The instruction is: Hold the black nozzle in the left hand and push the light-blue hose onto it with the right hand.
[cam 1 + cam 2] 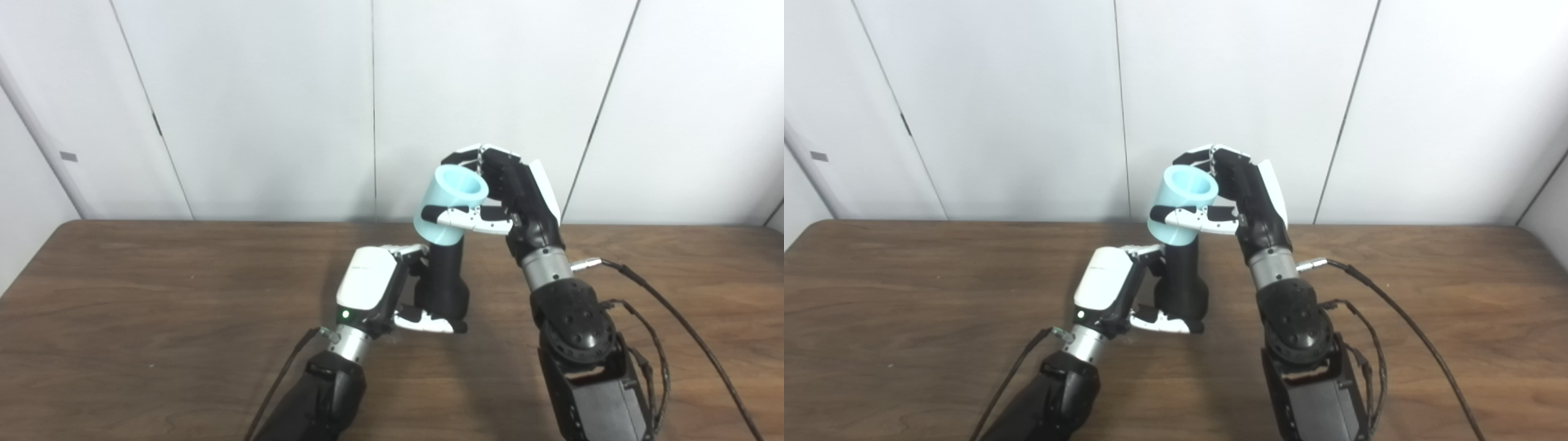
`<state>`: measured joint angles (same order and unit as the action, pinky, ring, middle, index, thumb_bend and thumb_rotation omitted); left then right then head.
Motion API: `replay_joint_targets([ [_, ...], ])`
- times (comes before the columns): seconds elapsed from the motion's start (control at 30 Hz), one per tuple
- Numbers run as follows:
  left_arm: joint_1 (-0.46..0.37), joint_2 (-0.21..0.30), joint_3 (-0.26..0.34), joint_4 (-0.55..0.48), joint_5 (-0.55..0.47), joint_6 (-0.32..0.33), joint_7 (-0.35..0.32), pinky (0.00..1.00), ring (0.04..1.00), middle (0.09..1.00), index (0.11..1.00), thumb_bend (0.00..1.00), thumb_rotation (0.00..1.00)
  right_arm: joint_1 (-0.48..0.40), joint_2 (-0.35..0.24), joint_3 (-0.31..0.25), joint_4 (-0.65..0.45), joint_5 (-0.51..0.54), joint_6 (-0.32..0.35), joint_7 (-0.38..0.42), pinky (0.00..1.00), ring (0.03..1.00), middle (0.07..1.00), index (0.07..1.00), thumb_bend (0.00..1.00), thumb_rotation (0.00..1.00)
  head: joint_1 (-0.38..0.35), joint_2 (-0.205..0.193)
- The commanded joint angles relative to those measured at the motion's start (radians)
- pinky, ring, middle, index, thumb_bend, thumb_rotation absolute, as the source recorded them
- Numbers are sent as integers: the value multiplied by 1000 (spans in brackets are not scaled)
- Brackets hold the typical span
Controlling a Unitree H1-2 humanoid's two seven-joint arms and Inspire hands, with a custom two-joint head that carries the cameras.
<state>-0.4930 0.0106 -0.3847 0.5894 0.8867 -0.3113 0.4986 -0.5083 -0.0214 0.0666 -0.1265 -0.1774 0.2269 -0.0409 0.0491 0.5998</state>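
Left eye view — left hand (375, 288) gripping black nozzle (444, 278), right hand (517, 193) holding light-blue hose (450, 205) atop it

I can't see the top of the nozzle (442, 275); the hose (450, 203) covers it. The left hand (380, 288) hides part of the nozzle's side, and most of its fingers are behind the nozzle. Both arms are cut off at the bottom edge. The right hand (514, 190) hides part of the hose's near side.

Brown wooden table (153, 294), white panelled wall (257, 104)
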Motion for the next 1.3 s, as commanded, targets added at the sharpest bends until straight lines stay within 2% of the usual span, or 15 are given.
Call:
replay_joint_targets([
  [0.0,201,-26,-46,164,-32,-1,40,577,503,449,510,523,0,-91,23,-13,-31,25,-54,-6,314,415,484,507,517,0,0,0],
  [0.33,222,-9,-50,120,-25,14,17,579,506,449,511,523,0,-67,15,8,-24,-49,-50,-29,321,423,479,508,518,0,-21,6],
  [0.6,221,9,-49,117,-19,20,1,585,510,451,511,523,0,-79,2,-33,-16,4,-58,-10,315,417,485,512,516,0,-44,1],
  [0.93,212,19,-43,136,-25,23,-1,575,504,446,511,523,0,-101,-2,-60,-59,28,-11,-3,303,412,485,508,517,0,-64,-4],
  [1.07,210,25,-41,134,-26,37,-20,586,512,449,512,523,0,-107,-16,-65,-91,22,46,7,302,409,480,509,517,0,-72,-2],
  [1.27,197,34,-34,157,-39,39,-44,588,518,448,511,523,0,-102,-33,-64,-105,12,83,9,317,409,478,513,516,0,-85,-6],
])
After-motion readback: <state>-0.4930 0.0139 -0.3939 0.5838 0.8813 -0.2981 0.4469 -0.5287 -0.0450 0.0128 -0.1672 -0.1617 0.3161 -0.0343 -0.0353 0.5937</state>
